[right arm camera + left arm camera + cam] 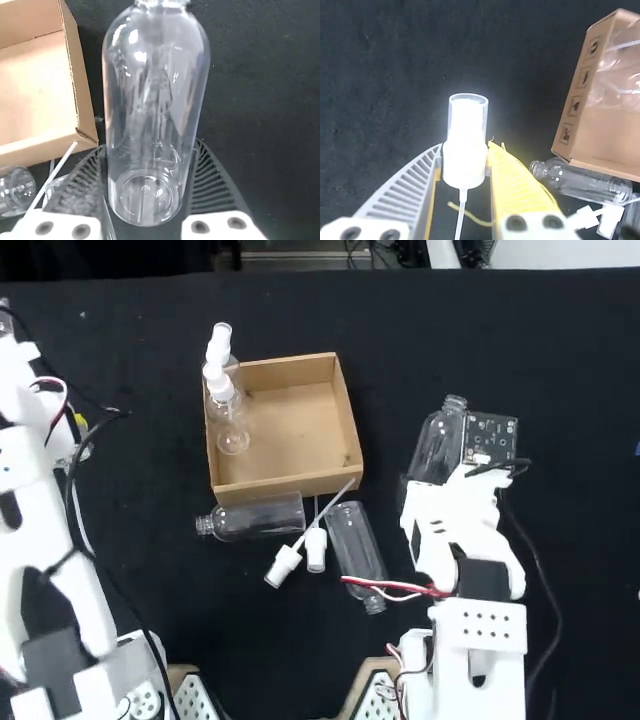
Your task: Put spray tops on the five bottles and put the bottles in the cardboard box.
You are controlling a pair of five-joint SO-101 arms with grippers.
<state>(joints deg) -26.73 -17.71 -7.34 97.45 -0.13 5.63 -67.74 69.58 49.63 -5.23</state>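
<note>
1. The bottle (155, 100) clamped in the right claw (150, 150) has its neck cut off by the picture's edge.
2. In the high view, the right claw's wrist hides that bottle's base.
3. The spray top (465, 140) pinched in the left claw (465, 147) has a tube that runs back between the fingers and off the edge.
4. The box (600, 110), beyond the left claw, is cut off by the edge.

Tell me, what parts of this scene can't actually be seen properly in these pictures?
Right wrist view: held bottle, neck cut off by the picture edge.
High view: the same bottle's base, hidden under the arm holding it.
Left wrist view: spray top, tube end cut off by the edge.
High view: lying bottle, neck crossed by wires.
</note>
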